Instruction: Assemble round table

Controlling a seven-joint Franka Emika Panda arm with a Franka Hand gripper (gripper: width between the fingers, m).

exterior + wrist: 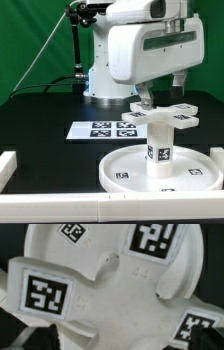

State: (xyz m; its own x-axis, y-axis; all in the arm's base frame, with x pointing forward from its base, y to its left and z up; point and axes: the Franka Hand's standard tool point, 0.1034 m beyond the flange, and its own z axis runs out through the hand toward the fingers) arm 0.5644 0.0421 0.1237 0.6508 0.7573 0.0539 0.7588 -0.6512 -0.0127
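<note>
Gripper (150,103) low over the cross piece (163,114), at its far side; fingers visible below the arm's white body, open, not clenched on the cross. Cross piece level on top of the cylinder (160,143), centred there, probably so that it can be turned or pressed into the cylinder's top. Cylinder upright in the middle of the round disc (161,169), disc flat on the black table (40,115) near the front edge, rim upward. All three parts of white plastic, smooth and matt, each with black-and-white square tags; in the wrist view the cross (110,291) fills the frame, with rounded arms, a tag on each arm end. Marker board (103,129) flat on the table behind, apart from the disc. White rail (8,165) along the table's border.
</note>
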